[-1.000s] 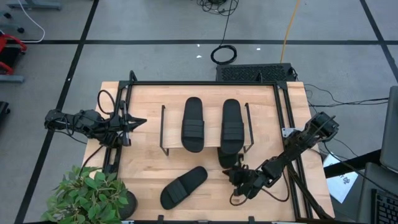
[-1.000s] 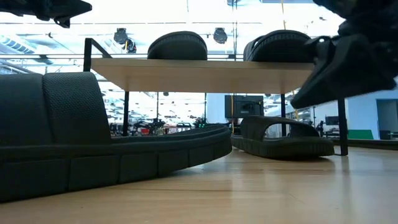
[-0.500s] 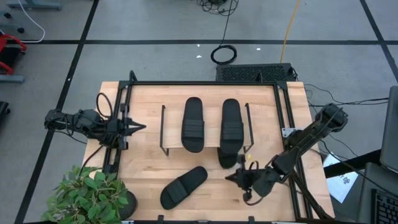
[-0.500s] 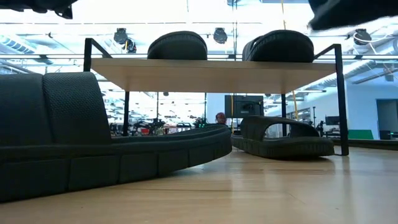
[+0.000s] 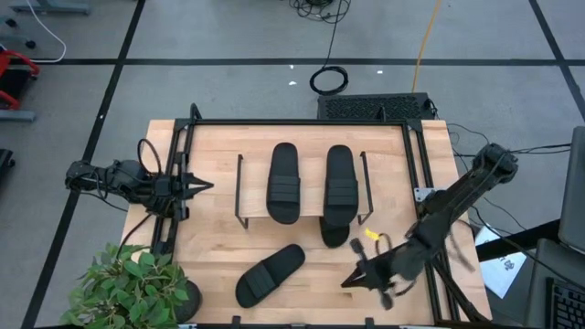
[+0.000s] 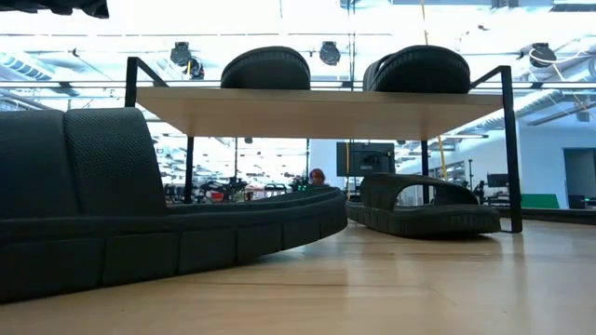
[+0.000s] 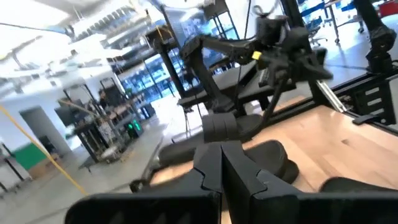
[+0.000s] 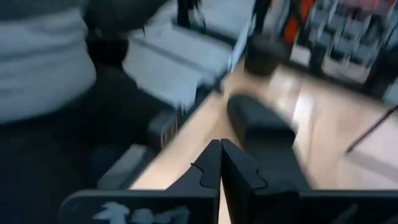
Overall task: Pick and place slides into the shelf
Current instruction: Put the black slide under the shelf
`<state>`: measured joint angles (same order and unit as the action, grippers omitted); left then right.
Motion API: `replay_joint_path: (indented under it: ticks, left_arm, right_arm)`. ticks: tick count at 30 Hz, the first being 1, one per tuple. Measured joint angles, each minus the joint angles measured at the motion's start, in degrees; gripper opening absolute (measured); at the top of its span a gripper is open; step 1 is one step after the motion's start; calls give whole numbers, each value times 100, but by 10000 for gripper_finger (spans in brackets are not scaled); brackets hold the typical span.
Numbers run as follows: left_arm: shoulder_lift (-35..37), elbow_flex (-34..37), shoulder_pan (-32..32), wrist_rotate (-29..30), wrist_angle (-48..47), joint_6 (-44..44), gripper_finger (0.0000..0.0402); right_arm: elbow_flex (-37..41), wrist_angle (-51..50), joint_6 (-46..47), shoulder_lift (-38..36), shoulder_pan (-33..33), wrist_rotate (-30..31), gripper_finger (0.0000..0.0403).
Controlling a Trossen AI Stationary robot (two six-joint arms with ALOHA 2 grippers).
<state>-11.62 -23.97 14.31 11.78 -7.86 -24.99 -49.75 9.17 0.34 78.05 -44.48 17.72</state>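
Note:
Two black slides (image 5: 284, 183) (image 5: 341, 178) lie sole-down, side by side, on the shelf's wood plank (image 5: 311, 174) (image 6: 307, 112). A third slide (image 5: 331, 234) (image 6: 424, 207) rests on the table under the plank, one end poking out at the shelf's near edge. The fourth slide (image 5: 270, 274) (image 6: 140, 223) lies slantwise on the table near its near edge. My right gripper (image 5: 348, 281) (image 8: 221, 155) is shut and empty, hovering right of that fourth slide. My left gripper (image 5: 197, 187) (image 7: 221, 163) is shut and waits left of the shelf.
A black tabletop frame (image 5: 302, 122) runs around the table's far and side edges. A potted plant (image 5: 137, 288) stands at the near left corner. Bare wood (image 5: 215, 228) lies between the shelf and the left arm, and near the right arm (image 5: 320, 302).
My right gripper has drawn back from the slide under the shelf toward the table's near edge and risen, leaving the low view at its top. The slide under the shelf has stayed in place.

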Motion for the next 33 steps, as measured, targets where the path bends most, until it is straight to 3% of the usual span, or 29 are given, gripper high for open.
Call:
replay_joint_path:
  ticks: [4, 7, 11, 17, 21, 28, 33]
  left_arm:
    - [1, 0, -2, -357, 216, -392, 8]
    - [2, 0, -1, -734, 262, -640, 8]
    - [-45, 0, -2, -1132, 283, -979, 7]
    - [-203, -2, -2, -1143, 489, -1148, 7]
    - [-193, -92, -2, -1131, 398, -1130, 2]
    - [-184, -505, -2, -1131, -187, -595, 1]
    - [-238, -637, -2, -1202, -399, -556, 4]
  right_arm:
    - [-11, 53, -863, -888, -47, -8, 0]
    - [-14, -115, -1177, -1567, 321, -309, 0]
    - [-12, -510, -1317, -2242, 1311, -1483, 0]
    - [-8, -1446, -1101, -2928, 2897, -2551, 0]
    - [64, -1341, -976, -3408, 3295, -3988, 0]
    - [998, -1434, -895, -4502, 2946, -3670, 0]
    - [1711, -1212, -854, -5386, 2730, -3005, 0]
